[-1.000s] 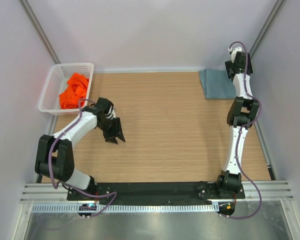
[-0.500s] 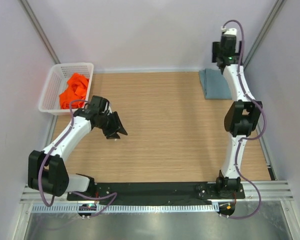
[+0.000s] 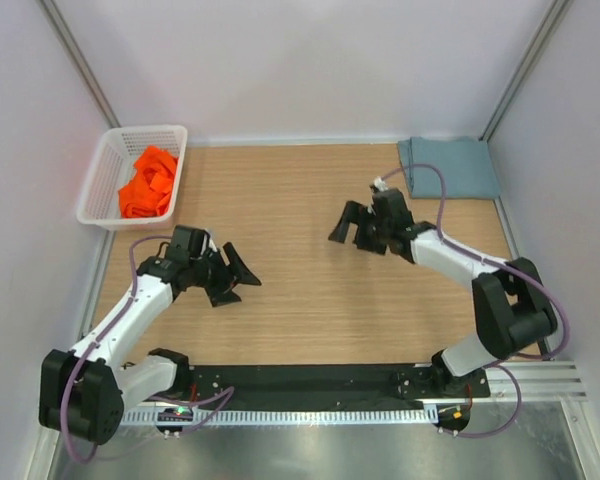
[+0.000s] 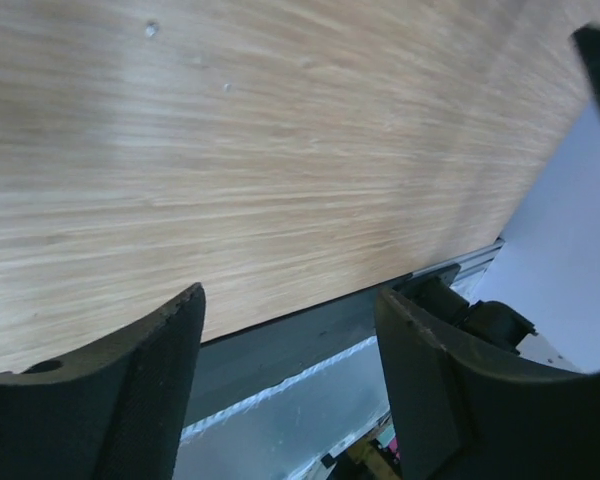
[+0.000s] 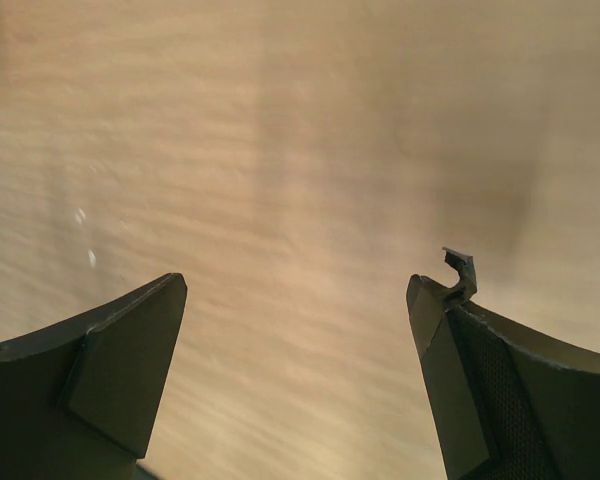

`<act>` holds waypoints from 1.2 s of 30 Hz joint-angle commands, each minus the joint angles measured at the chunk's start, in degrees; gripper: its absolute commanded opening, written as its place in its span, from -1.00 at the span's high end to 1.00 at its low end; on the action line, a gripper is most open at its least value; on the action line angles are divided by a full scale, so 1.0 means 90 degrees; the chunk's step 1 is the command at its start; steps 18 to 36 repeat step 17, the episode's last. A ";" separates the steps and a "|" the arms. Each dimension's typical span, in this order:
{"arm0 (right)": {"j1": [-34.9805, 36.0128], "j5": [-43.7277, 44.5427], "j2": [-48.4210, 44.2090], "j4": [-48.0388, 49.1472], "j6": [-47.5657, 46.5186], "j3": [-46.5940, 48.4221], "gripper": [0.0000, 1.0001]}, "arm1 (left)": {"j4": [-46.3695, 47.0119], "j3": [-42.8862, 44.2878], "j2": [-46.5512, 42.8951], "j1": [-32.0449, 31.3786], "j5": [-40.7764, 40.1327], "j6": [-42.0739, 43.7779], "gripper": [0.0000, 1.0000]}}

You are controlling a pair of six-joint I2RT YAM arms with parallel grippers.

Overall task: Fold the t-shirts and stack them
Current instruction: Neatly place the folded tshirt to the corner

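The dusty grey-blue t-shirt [image 3: 450, 168] lies folded flat at the far right corner of the bench [image 3: 300, 190], while the bright orange t-shirt [image 3: 148, 182] sits crumpled inside the white lattice basket [image 3: 108, 150] at the far left corner, well apart from it. The left tool [image 3: 238, 285] hangs over bare wood on the near left with its jaws spread and nothing between them (its wrist view shows only wood grain and the bench's near edge). The right tool [image 3: 350, 240] stands at its widest over the middle of the bench, empty, near the grey-blue shirt but not touching it.
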 commanded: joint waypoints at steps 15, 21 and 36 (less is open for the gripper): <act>-0.0112 -0.0500 -0.6098 -0.0743 0.2250 -0.4881 -0.99 | 0.2235 -0.2871 -0.3833 -0.0079 -0.0041 -0.1530 -0.77; -0.0112 -0.0558 -0.6824 -0.1095 0.2485 -0.5097 -1.00 | 0.2372 -0.3309 -0.4800 -0.0079 0.0096 -0.1776 -0.77; -0.0112 -0.0558 -0.6824 -0.1095 0.2485 -0.5097 -1.00 | 0.2372 -0.3309 -0.4800 -0.0079 0.0096 -0.1776 -0.77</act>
